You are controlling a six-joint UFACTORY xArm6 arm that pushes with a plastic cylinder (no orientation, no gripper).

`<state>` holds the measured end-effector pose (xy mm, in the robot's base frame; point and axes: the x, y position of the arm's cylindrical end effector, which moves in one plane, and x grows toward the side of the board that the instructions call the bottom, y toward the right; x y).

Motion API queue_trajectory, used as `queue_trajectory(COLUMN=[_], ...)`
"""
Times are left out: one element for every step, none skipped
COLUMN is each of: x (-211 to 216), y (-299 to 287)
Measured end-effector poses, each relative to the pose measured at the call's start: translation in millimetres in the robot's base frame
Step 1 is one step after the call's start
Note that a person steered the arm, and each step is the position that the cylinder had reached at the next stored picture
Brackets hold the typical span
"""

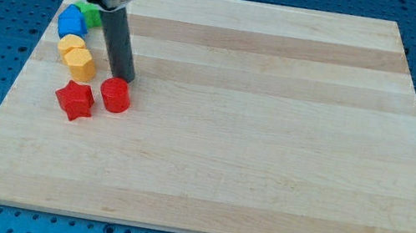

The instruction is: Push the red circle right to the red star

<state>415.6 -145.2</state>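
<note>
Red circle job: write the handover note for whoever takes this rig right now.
My tip: on the board, just above the red circle toward the view's top, very close; contact unclear.
Red circle: immediately right of the red star, a slight gap showing.
Nearby: yellow blocks, blue block, green block at upper left.
Done: circle nearly beside star.
Left: close the gap if contact is wanted.

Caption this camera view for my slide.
My tip just above the red circle, beside the red star on the wooden board.
</note>
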Motion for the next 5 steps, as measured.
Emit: queue_trajectory(x=[11,26,19,-47,-114], y=[1,1,7,60,79])
